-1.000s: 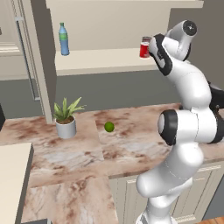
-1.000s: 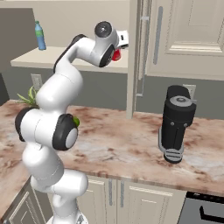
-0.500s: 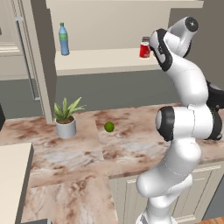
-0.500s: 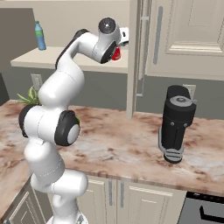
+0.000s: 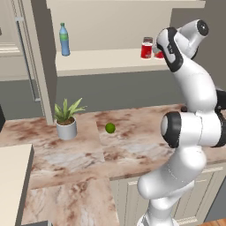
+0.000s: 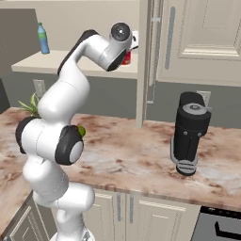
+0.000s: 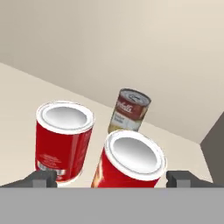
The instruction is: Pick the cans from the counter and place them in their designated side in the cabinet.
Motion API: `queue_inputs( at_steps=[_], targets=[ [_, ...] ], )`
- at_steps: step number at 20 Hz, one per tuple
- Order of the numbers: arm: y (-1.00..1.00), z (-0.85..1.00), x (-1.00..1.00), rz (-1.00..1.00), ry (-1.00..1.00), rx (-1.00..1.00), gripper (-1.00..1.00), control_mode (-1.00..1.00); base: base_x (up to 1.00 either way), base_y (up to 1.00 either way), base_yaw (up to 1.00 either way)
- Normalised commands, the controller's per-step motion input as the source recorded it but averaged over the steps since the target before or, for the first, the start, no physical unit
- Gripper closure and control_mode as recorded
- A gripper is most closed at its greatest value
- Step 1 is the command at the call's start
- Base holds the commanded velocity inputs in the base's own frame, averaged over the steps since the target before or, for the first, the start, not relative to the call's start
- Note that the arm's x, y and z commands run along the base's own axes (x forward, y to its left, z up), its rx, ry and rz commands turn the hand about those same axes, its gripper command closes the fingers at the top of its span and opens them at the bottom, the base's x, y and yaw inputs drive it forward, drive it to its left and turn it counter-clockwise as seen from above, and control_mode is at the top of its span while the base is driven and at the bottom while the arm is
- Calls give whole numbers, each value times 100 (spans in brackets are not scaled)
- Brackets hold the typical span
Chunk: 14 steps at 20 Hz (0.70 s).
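Cabinet shelf [image 7: 26,87] — cans [image 7: 63,140], bottle [image 5: 65,39]

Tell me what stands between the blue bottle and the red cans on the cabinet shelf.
Nothing: in the left base view the shelf is bare from the bottle to the cans.

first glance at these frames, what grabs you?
Two red cans, one and another, stand side by side on the cabinet shelf, with a tan-labelled can behind them. The open hand sits right at the nearer one, fingers clear of it. Down on the marbled counter: a potted plant, a lime and a dark appliance.
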Motion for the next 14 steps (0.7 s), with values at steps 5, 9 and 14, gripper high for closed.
queue_inputs(
  at_steps=[5,9,14],
  targets=[
    [41,-19,-49,8,-9,-6,-100,-100,0,0,0],
    [53,-20,-57,6,-8,-8,-100,-100,0,0,0],
    [40,-20,-69,4,-8,-8,-100,-100,0,0,0]
  ],
)
